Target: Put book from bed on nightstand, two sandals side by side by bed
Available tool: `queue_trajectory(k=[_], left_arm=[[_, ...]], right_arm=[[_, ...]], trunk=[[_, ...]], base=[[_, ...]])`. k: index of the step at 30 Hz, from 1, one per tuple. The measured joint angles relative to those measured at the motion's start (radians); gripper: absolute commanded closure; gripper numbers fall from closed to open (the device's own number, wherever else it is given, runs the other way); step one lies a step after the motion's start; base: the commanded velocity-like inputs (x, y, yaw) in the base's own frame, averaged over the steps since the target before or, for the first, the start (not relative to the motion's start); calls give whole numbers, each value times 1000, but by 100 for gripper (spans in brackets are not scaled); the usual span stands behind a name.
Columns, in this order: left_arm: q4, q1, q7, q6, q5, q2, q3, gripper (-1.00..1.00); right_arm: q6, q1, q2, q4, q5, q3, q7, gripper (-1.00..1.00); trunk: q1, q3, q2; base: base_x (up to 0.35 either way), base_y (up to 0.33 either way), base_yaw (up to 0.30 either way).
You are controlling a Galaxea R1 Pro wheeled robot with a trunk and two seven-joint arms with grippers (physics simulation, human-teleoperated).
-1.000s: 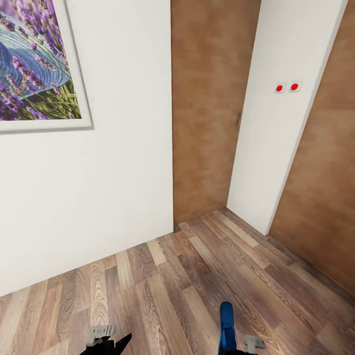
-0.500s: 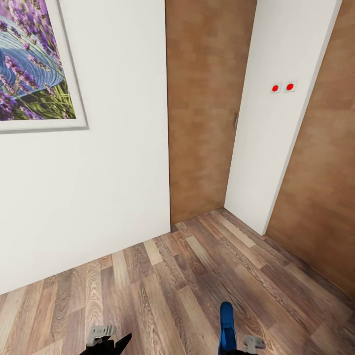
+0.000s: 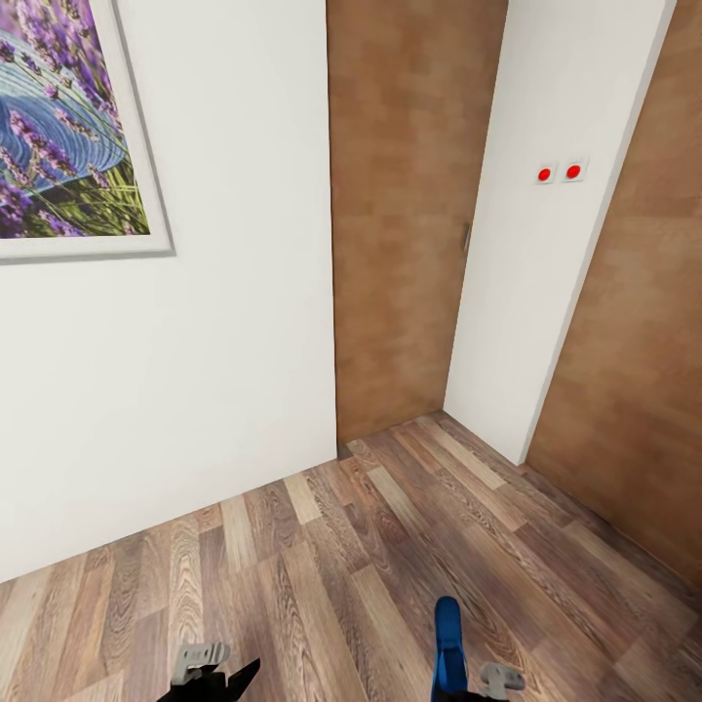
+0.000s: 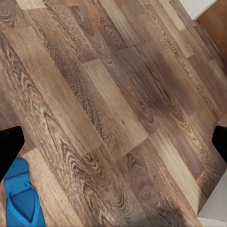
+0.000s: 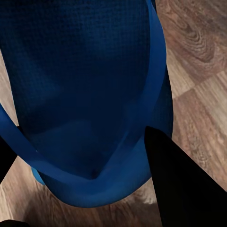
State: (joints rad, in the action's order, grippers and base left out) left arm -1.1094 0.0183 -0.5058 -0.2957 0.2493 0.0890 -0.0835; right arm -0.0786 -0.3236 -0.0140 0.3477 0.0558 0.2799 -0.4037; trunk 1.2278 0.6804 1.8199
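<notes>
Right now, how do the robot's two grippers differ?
The right gripper is shut on a blue sandal, which sticks up forward from it; the left gripper is open and holds nothing, its dark fingers wide apart over the wood floor. Both hang low, at the head view's bottom edge.

My head view cuts off the blue sandal (image 3: 448,648), both grippers and the lavender picture (image 3: 68,127) at its edges.
</notes>
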Motion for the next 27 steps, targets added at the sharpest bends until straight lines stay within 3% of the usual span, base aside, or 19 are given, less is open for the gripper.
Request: queue_trajectory(k=[9,15,17,21,24,25,27], left_arm=[[0,0,-3,-1,1,0,-1,-100],[0,0,-7,-2,3,0,0,-100],[0,0,-7,-2,3,0,0,-100],[0,0,-8,-2,2,1,0,-100],[0,0,-8,-2,1,1,0,-100],[0,0,-8,-2,0,1,0,-100],[0,0,-7,-2,-1,1,0,-100]], right_arm=[[-48,-7,5,18,-3,4,1,100],[-279,-89,7,50,-23,6,-7,100],[-309,-103,6,83,-41,6,-8,100],[-358,-116,6,205,-117,10,-14,100],[-458,-117,6,285,-175,11,-20,100],[-510,-118,3,321,-217,10,-22,100],[-553,-118,1,350,-261,9,-30,100]], trunk=[[0,0,0],[0,0,0],[0,0,0],[0,0,0],[0,0,0],[0,0,0],[0,0,0]], base=[[0,0,0],[0,0,0],[0,0,0],[0,0,0],[0,0,0],[0,0,0],[0,0,0]])
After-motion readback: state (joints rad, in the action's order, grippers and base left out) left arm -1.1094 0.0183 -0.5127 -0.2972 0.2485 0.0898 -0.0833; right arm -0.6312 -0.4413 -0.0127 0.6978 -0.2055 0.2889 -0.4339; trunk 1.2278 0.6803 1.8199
